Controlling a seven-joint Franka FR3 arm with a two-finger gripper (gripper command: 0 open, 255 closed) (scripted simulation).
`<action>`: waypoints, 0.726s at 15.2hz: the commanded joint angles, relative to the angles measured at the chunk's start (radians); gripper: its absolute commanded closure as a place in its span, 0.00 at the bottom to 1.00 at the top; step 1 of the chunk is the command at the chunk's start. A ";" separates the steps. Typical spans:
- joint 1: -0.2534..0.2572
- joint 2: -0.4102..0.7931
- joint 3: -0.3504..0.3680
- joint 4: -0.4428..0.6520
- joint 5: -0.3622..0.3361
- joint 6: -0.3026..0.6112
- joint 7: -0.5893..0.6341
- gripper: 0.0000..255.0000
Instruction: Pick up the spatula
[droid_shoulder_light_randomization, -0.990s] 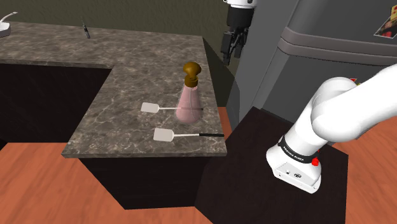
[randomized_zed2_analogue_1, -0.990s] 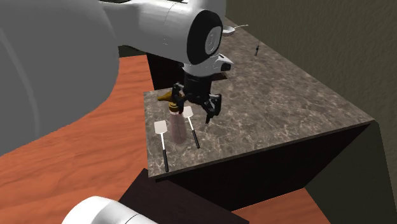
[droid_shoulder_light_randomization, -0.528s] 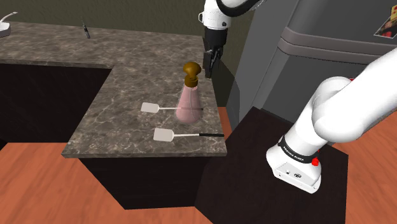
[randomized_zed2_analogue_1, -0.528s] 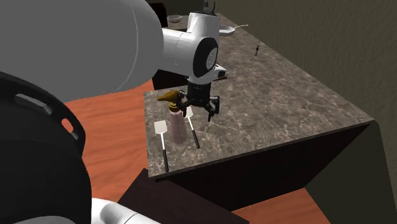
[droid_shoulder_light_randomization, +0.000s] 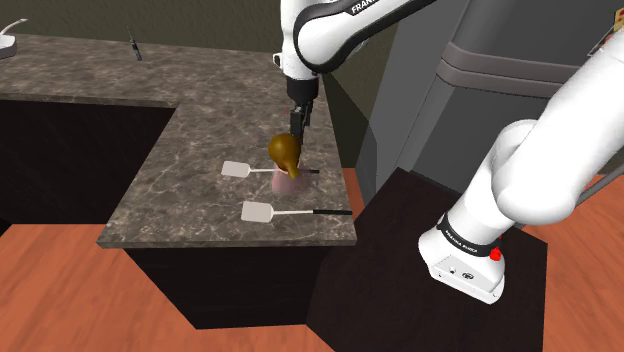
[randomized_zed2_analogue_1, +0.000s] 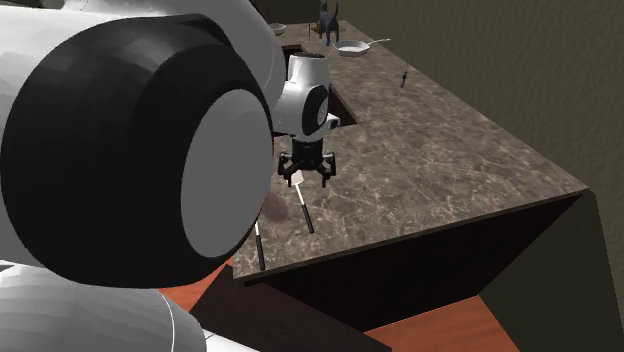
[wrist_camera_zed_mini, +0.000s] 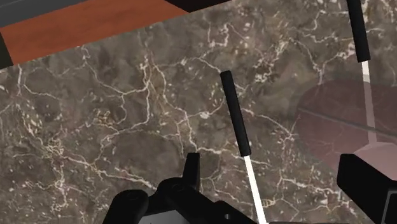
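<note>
Wrist view: the gripper (wrist_camera_zed_mini: 273, 170) stood wide open and empty above the marbled counter (wrist_camera_zed_mini: 95, 127), touching nothing. The spatula (wrist_camera_zed_mini: 235, 113) lay flat below, between the fingers, beside a pink bottle (wrist_camera_zed_mini: 340, 124). A second spatula (wrist_camera_zed_mini: 357, 28) lay past the bottle. The shoulder view added the bottle's brown top (droid_shoulder_light_randomization: 285, 150) and both white blades. In the second exterior view the arm (randomized_zed2_analogue_1: 150, 150) hid most of the bottle.

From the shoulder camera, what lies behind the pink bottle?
A spatula: its white blade shows to the shoulder view's left of the pink bottle, its dark handle end to the right. The bottle covers the shaft between.
</note>
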 joint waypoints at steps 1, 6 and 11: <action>0.011 0.081 0.010 0.032 -0.013 0.051 -0.029 0.00; 0.037 0.259 0.035 0.122 -0.056 0.147 -0.085 0.00; 0.049 0.352 0.041 0.154 -0.080 0.212 -0.098 0.00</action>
